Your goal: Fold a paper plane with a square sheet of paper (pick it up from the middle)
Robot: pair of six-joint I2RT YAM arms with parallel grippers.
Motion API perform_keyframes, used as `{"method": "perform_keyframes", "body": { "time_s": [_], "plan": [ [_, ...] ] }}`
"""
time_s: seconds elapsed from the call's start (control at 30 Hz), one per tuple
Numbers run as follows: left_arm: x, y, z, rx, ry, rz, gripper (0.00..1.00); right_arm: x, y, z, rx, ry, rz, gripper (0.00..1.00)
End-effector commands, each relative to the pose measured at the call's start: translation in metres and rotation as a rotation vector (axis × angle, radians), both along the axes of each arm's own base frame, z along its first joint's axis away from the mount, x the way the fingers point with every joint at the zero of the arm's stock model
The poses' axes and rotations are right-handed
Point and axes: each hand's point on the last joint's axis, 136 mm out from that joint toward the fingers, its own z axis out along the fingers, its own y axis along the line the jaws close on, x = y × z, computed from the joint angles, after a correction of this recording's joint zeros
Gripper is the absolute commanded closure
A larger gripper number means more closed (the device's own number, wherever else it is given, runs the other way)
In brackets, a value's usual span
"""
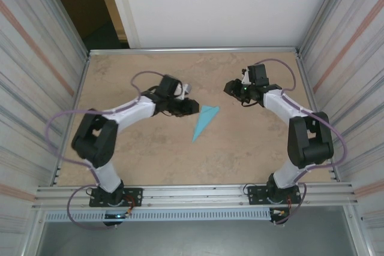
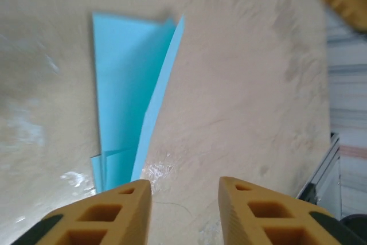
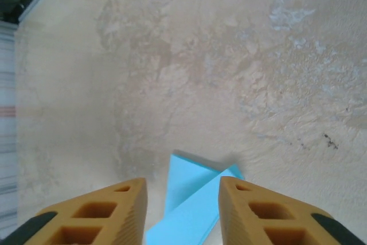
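A paper plane (image 1: 205, 121) lies flat near the middle of a table (image 1: 150, 160), seen from above. It is a narrow light-blue dart with a lengthwise crease, its tip pointing to 7 o'clock and its wide tail to 1 o'clock.

The left gripper (image 1: 192, 107) hangs just beside the tail at 10 o'clock. Its yellow fingers (image 2: 103, 213) are parted with bare table in the gap between them. The right gripper (image 1: 230, 87) sits near the tail at 1 o'clock, apart from it. Its jaws are spread too and hold nothing, and its own camera shows the blue tail on the table beyond them.

The folding looks finished, with the plane lying free, but this doesn't seem to be the last step. The next move probably calls for the right gripper to pick up the light paper, which would slide easily.

The table is a mottled beige, stone-like surface with faint glossy patches. Striped walls (image 1: 36, 58) close in at 9 and 3 o'clock, and a white panel (image 1: 228, 4) stands at 12. An aluminium rail (image 1: 192, 195) at 6 o'clock carries the arm bases, and a dark opening (image 1: 78, 4) shows at 11
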Motion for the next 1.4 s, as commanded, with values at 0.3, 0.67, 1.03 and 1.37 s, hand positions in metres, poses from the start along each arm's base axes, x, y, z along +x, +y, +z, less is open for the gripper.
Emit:
{"method": "perform_keyframes", "body": {
  "time_s": [0.3, 0.67, 1.03, 1.37],
  "plan": [
    [-0.008, 0.134, -0.004, 0.248, -0.093, 0.298, 0.25, -0.064, 0.057, -0.04, -0.366, 0.169, -0.058, 0.36],
    [-0.017, 0.155, -0.02, 0.354, -0.106, 0.318, 0.11, -0.066, 0.091, -0.073, -0.52, 0.244, -0.152, 0.38],
    [-0.018, 0.152, -0.032, 0.35, -0.068, 0.307, 0.11, -0.081, 0.062, -0.083, -0.609, 0.321, -0.292, 0.64],
    [-0.016, 0.149, -0.034, 0.346, -0.058, 0.302, 0.11, -0.081, 0.058, -0.077, -0.549, 0.337, -0.347, 0.92]
  ]
}}
